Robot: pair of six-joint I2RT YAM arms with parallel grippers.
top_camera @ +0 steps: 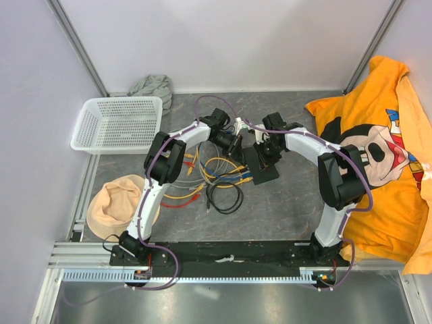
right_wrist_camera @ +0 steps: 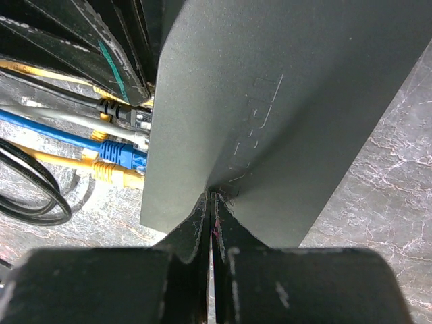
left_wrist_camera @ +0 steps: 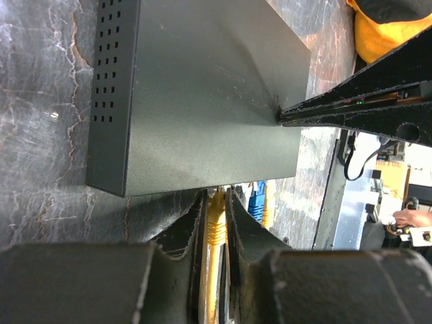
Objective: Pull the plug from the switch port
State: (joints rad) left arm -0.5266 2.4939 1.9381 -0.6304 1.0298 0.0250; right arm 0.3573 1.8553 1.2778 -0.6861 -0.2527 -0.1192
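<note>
The switch (top_camera: pixel 260 165), a flat matte-black box, lies mid-table with its sockets facing left. It fills the left wrist view (left_wrist_camera: pixel 202 94) and the right wrist view (right_wrist_camera: pixel 283 101). My left gripper (top_camera: pixel 233 143) is shut on a yellow plug (left_wrist_camera: pixel 216 219) right at the switch's socket edge, its jaws (left_wrist_camera: pixel 216 197) pinching it from both sides. My right gripper (top_camera: pixel 270 152) is shut, and its tips (right_wrist_camera: pixel 212 197) press down on the switch's top face. A blue plug (right_wrist_camera: pixel 125 155), another yellow plug (right_wrist_camera: pixel 111 174) and a black plug (right_wrist_camera: pixel 121 111) sit in neighbouring sockets.
Loose yellow, blue and black cables (top_camera: pixel 212 182) sprawl left of the switch. A white basket (top_camera: pixel 118 123) and a grey cloth (top_camera: pixel 152 86) are at the back left. A tan hat (top_camera: pixel 121 202) lies front left. An orange shirt (top_camera: pixel 378 155) covers the right side.
</note>
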